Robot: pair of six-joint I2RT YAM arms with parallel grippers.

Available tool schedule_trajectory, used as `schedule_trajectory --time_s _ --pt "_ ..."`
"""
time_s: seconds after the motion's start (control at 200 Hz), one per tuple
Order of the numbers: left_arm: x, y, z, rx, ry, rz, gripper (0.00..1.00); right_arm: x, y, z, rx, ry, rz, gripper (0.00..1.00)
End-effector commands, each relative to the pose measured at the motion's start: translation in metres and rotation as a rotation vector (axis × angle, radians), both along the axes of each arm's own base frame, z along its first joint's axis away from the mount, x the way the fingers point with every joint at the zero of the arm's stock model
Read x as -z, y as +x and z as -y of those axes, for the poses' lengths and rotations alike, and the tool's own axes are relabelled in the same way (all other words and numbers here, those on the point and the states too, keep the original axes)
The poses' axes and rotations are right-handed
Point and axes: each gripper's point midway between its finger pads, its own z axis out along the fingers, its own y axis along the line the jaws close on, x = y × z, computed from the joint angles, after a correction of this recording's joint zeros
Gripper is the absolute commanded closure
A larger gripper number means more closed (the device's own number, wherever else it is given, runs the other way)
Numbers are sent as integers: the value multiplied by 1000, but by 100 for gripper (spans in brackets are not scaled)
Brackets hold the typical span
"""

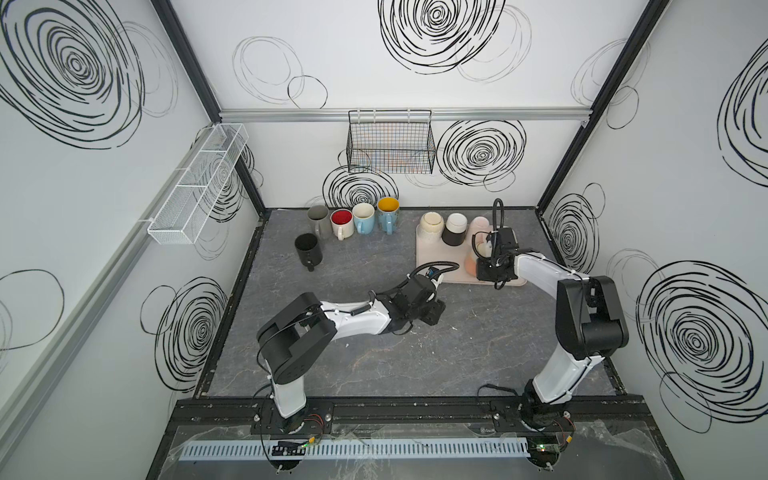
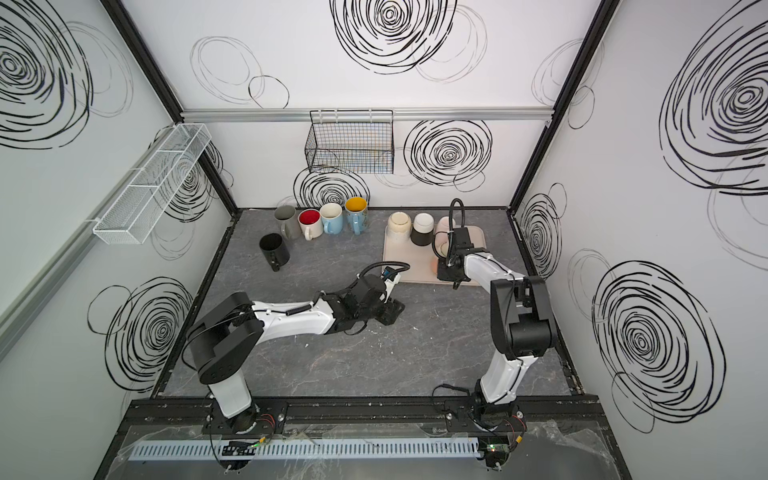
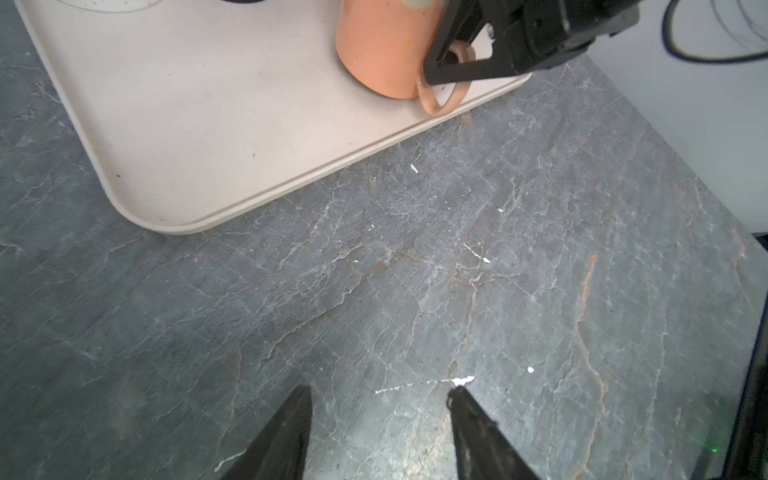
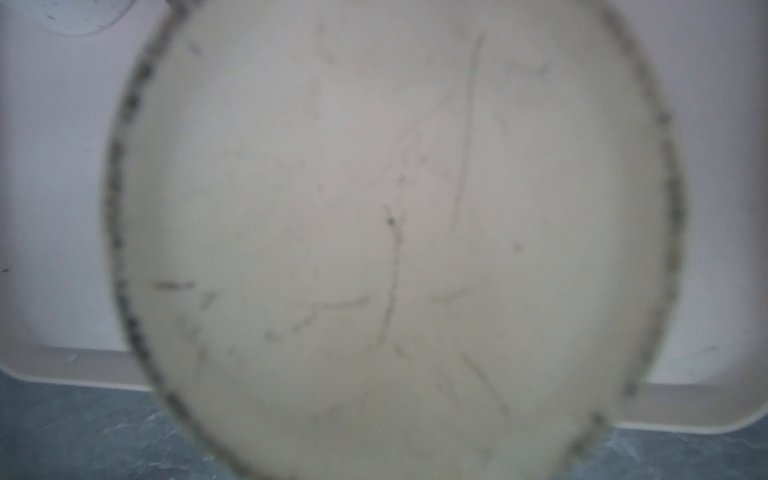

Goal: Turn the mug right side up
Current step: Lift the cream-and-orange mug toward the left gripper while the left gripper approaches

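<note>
Your right end effector [image 3: 451,58] is closed on the handle of the mug [image 3: 382,45], which sits mouth-down by the tray's [image 3: 208,124] front edge. Your left end effector [image 3: 380,392] hangs half-open and empty. The grasp looks made; next, lift clear and roll the mug upright.

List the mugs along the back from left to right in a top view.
Grey mug → red-lined white mug → light blue mug → yellow-lined blue mug → cream mug → black-and-white mug → pale pink mug. The black mug and orange mug are in front of the back row, so they are left out.
</note>
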Motion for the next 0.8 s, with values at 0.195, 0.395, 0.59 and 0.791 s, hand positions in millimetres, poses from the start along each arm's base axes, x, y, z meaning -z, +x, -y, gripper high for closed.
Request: schedule_trajectory --time_s 0.195,0.395,0.59,0.791 --pt "-42 19 -27 -115 -290 6 40 -60 8 -46 -7 346 229 100" --pt "-67 28 -44 -151 -528 -3 35 -91 3 -67 -67 506 320 100" --pt "-91 36 -49 -144 -624 16 34 -139 -9 -95 -200 678 425 100" --pt "-114 47 -56 -126 -645 36 33 -191 -33 -137 -400 791 521 100"
